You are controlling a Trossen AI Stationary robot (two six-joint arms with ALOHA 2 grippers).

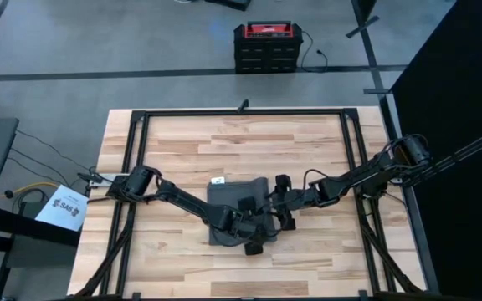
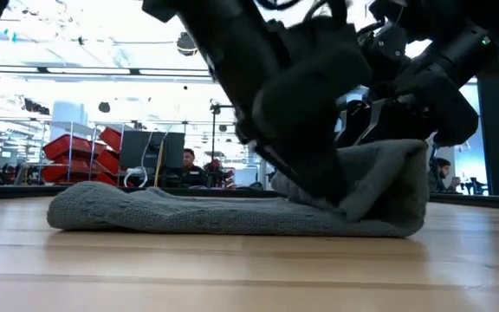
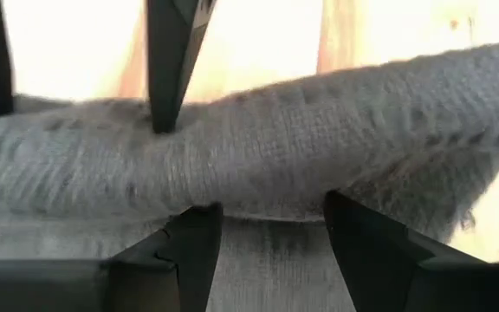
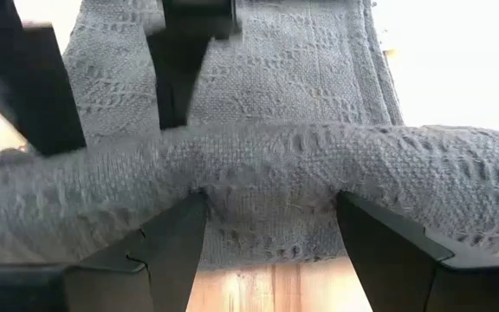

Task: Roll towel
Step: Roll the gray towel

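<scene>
The dark grey towel (image 1: 228, 201) lies on the wooden table's middle, its white tag (image 1: 218, 181) at the far edge. Its right end is raised into a thick fold (image 2: 392, 178) running from near to far. My left gripper (image 3: 267, 217) stands over the towel, open, pointing toward the table's right at that fold. From the right side my right gripper (image 4: 267, 204), also open, faces the same fold. Each wrist view shows the other arm's fingers beyond the fold. My left gripper, open, has both fingertips (image 3: 196, 218) against the lower side of the raised fold (image 3: 267, 165), coming low from the table's left across the flat towel. The fold lies across the fingers; nothing is pinched. My right gripper, open, sets its two fingertips (image 4: 189, 204) against the fold's outer side (image 4: 267, 165), coming low from the table's right. The fold bulges above the tips and rests on the towel below.
Black frame rails (image 1: 132, 159) run along the table's left, right and far sides. Bare wood shows near and far of the towel. A red and black box (image 1: 264, 46) stands on the floor beyond the far edge. People sit in the room behind.
</scene>
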